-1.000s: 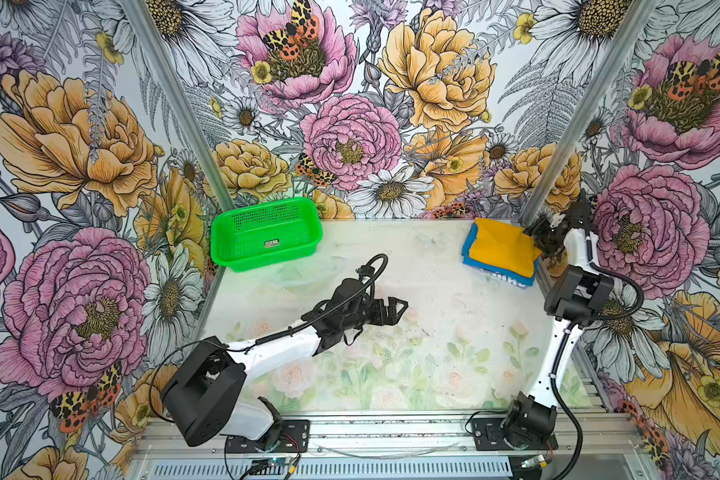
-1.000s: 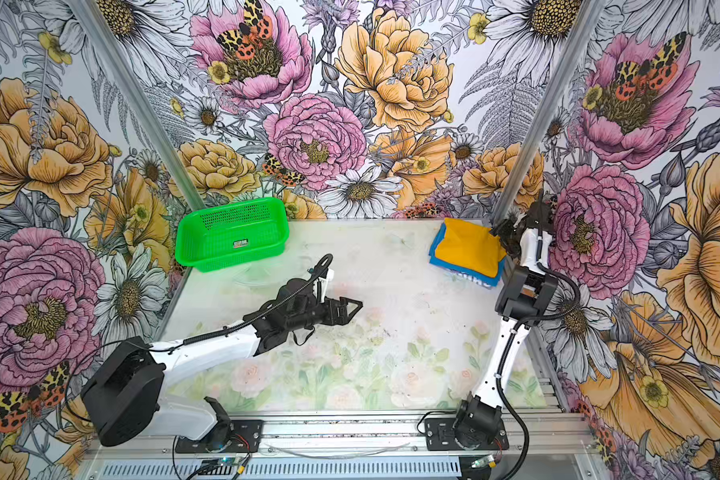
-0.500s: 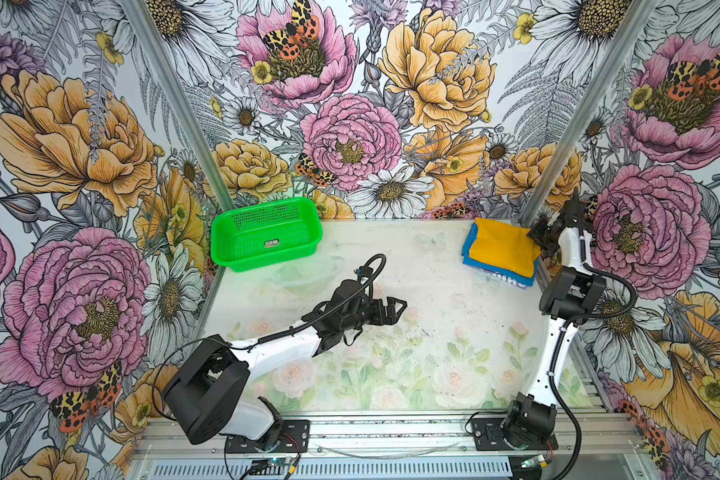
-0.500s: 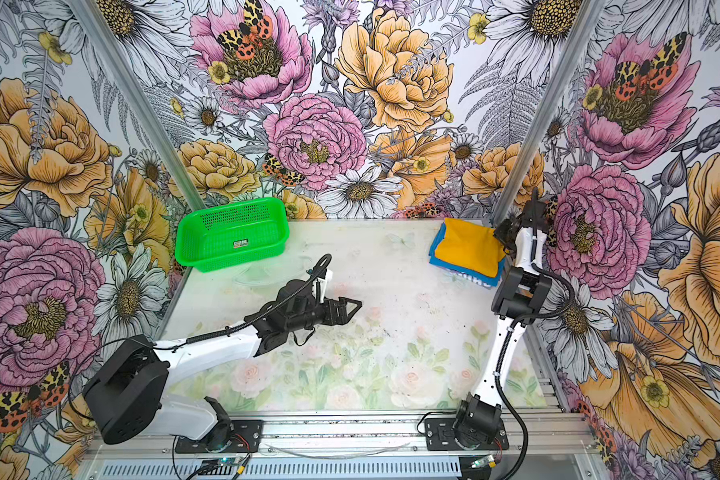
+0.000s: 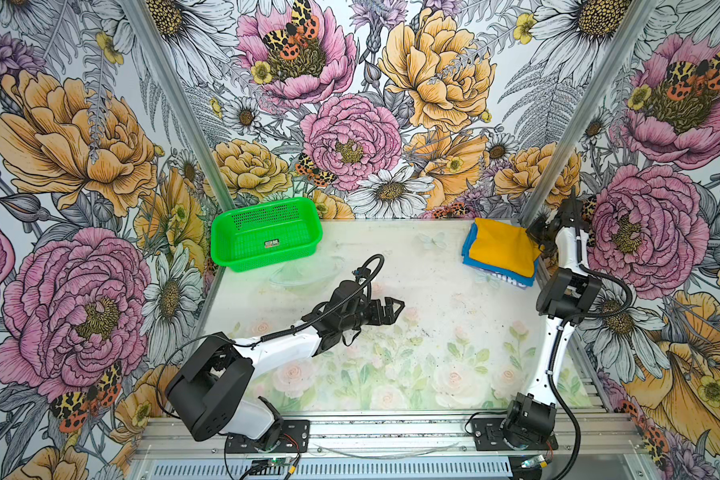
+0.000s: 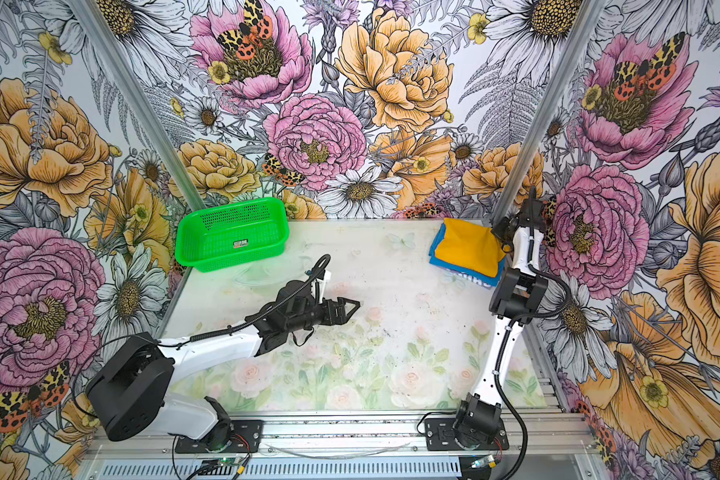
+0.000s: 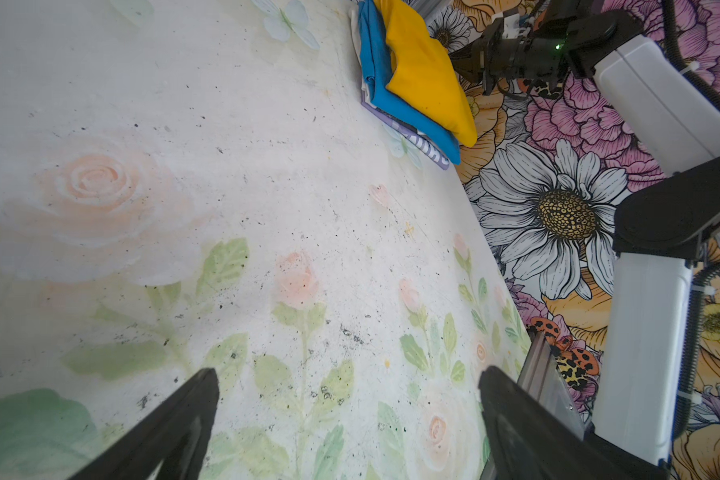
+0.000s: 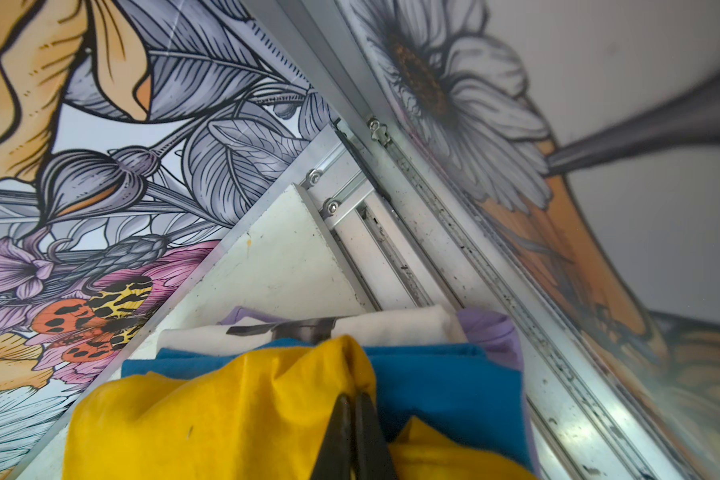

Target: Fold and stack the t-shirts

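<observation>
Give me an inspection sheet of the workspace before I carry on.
Surface: floral-print table, dark specks.
Job's things: yellow t-shirt folded atop blue t-shirt, far right corner; white cloth and lilac cloth beneath.
Clutter: green basket, far left, only a label inside.
Grippers: left gripper open over mid-table, empty; right gripper fingers shut on the yellow t-shirt's edge.
Cables: black hoses looped on both arms.
Surroundings: floral walls, metal posts.

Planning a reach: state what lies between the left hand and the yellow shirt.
Bare table only, from left hand to yellow shirt, in both top views.
</observation>
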You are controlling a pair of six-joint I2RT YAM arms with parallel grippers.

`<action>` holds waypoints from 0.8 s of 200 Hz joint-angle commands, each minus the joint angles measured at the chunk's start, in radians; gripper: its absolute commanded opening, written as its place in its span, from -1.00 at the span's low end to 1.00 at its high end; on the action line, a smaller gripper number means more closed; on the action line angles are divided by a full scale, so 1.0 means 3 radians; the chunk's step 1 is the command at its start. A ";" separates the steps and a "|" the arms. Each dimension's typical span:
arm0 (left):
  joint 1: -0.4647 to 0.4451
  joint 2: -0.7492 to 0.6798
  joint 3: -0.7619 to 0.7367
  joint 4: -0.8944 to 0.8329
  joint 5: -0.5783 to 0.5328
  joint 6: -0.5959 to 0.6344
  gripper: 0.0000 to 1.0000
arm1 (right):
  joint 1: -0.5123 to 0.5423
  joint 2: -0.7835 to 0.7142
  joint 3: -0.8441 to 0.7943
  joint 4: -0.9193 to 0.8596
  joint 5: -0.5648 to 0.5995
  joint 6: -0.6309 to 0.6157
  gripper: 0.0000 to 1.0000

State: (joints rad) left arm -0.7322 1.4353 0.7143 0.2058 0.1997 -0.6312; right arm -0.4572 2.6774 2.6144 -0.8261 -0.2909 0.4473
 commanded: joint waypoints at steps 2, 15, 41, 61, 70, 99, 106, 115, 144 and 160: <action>0.0048 0.0031 -0.0038 0.0152 0.0085 -0.0033 0.98 | 0.0002 -0.0399 -0.0062 0.0082 0.0260 -0.0013 -0.94; 0.0052 0.0023 -0.0054 0.0168 0.0090 -0.0034 0.98 | 0.0001 -0.0499 -0.0141 0.0090 0.0319 -0.0037 -0.95; 0.0058 -0.0011 -0.0102 0.0195 0.0098 -0.0039 0.98 | -0.0015 -0.0629 -0.0288 0.0090 0.0392 -0.0044 -0.98; 0.0067 -0.0046 -0.0136 0.0204 0.0091 -0.0048 0.98 | -0.0035 -0.0738 -0.0447 0.0092 0.0487 -0.0047 -0.99; 0.0068 -0.0063 -0.0146 0.0222 0.0094 -0.0051 0.97 | -0.0034 -0.0793 -0.0514 0.0099 0.0569 -0.0071 -1.00; 0.0083 -0.0080 -0.0165 0.0230 0.0097 -0.0048 0.98 | -0.0060 -0.0880 -0.0637 0.0119 0.0655 -0.0106 -1.00; 0.0084 -0.0078 -0.0167 0.0238 0.0102 -0.0051 0.98 | -0.0071 -0.0886 -0.0657 0.0118 0.0678 -0.0098 -1.00; 0.0084 -0.0074 -0.0170 0.0244 0.0107 -0.0053 0.98 | -0.0080 -0.0908 -0.0701 0.0115 0.0734 -0.0081 -1.00; 0.0089 -0.0060 -0.0162 0.0257 0.0123 -0.0059 0.98 | -0.0091 -0.0839 -0.0705 0.0115 0.0671 -0.0104 -0.67; 0.0089 -0.0055 -0.0152 0.0256 0.0144 -0.0059 0.97 | -0.0087 -0.0819 -0.0657 0.0121 0.0524 -0.0141 -0.19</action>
State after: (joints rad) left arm -0.7147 1.4353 0.6758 0.2443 0.2142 -0.6422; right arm -0.4660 2.4519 2.3959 -0.8108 -0.1123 0.4145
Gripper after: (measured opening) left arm 0.988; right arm 0.272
